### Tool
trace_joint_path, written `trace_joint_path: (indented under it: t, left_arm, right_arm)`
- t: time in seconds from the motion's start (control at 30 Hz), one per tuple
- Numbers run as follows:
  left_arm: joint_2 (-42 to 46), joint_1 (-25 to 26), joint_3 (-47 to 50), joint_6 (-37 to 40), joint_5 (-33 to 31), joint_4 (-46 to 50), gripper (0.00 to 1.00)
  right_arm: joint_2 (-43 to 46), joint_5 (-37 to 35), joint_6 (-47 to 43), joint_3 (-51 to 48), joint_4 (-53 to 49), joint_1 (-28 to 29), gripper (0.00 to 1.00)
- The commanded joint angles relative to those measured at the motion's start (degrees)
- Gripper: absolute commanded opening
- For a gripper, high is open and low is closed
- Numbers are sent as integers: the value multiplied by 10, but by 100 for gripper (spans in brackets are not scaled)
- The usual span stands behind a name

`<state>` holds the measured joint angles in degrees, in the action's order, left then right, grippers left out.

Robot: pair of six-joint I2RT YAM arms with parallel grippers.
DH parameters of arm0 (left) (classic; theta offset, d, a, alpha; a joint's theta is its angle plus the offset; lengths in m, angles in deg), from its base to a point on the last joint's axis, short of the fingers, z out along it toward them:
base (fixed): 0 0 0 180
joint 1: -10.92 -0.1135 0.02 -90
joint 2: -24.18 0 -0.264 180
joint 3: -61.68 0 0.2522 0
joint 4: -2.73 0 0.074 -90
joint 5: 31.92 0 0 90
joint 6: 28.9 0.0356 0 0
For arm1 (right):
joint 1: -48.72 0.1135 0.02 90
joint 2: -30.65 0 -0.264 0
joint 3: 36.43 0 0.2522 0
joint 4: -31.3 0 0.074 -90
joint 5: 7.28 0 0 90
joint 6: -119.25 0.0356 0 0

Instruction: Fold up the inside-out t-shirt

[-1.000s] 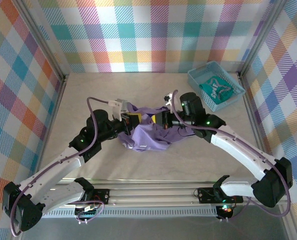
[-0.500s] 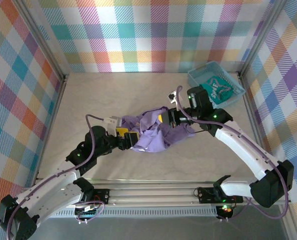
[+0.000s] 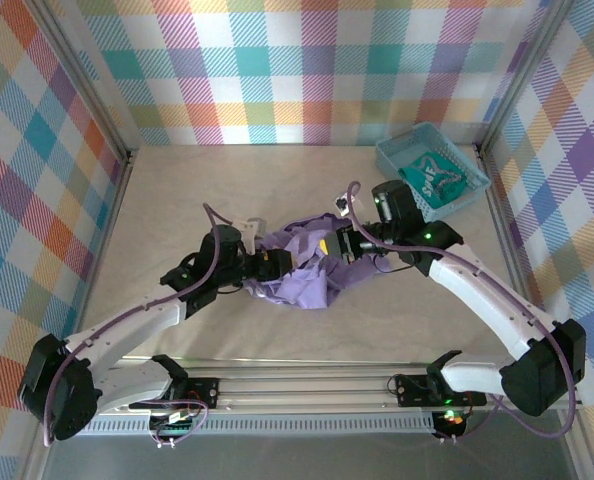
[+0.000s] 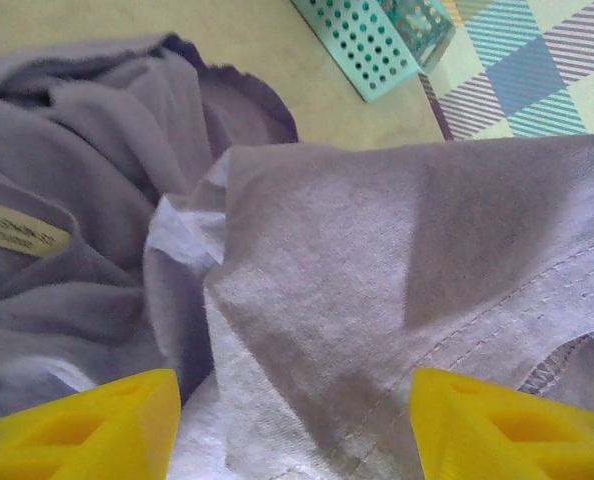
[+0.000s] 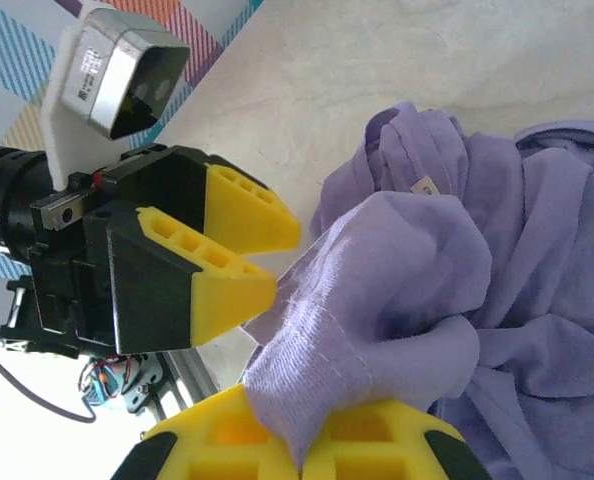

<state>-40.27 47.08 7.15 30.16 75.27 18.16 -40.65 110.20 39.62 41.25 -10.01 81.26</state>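
**RISK: BAD SECOND PINCH ON A BUNCHED SHIRT**

Purple t-shirt (image 3: 302, 280) heaped mid-table between the 2 arms, crumpled, nowhere near flat. Seam stitching and label (image 4: 17, 228) facing out, so inside-out as stated.

Raised at 1 fold by right gripper (image 5: 297, 440), clamped tight on that fold with cloth squeezed between the yellow pads. Opposite it, left gripper (image 5: 282, 262), parted, tips just beside the raised fold. Cloth draped between its fingers in the left wrist view, but nothing clamped.

Possible failures, judged from this layout:
- Closing left here: likely 2 or more layers caught, given the thick, rumpled fold. Bunch locked instead of opened.
- Closing too shallow: only the fold's edge taken, then slipping out on the first pull.
- Pulling apart with both pinches on the same strip: 1 band stretched, the rest dragged as a lump over the table (image 3: 177, 200).
- Fingertips of the 2 grippers very near each other: risk of a knock during approach.
- Can't tell whether sleeve or hem is held, so possibly a wrong pair of corners and a twisted spread.

Off at the far right corner, teal basket (image 3: 389, 165) holding a teal garment (image 3: 432, 180), well apart from the heap. Low snag risk unless swinging the right arm wide.
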Motion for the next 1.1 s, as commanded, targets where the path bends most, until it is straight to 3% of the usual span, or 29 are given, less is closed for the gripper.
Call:
trace_joint_path:
  t: [0.0, 0.13, 0.3, 0.5, 0.8, 1.07]
  left_arm:
    - [-14, -3, -17, -46, 58, -24, 62]
    - [-38, -3, -13, -62, 66, -35, 61]
    - [-47, -3, -14, -67, 64, -52, 43]
    - [-47, -3, -27, -53, 55, -34, 33]
    - [-21, -4, -30, -31, 22, 4, 29]
    - [-6, -7, -34, -19, 11, 21, 18]
  right_arm:
    - [12, -2, -16, -6, 4, -1, 0]
    - [12, 0, -14, -6, 11, -1, 0]
    - [15, -10, -23, -5, 0, -1, 0]
    - [21, -12, -29, -8, -2, -1, 0]
    - [18, -4, -36, -8, -3, -1, 0]
    - [18, 1, -42, -10, -5, -1, 0]
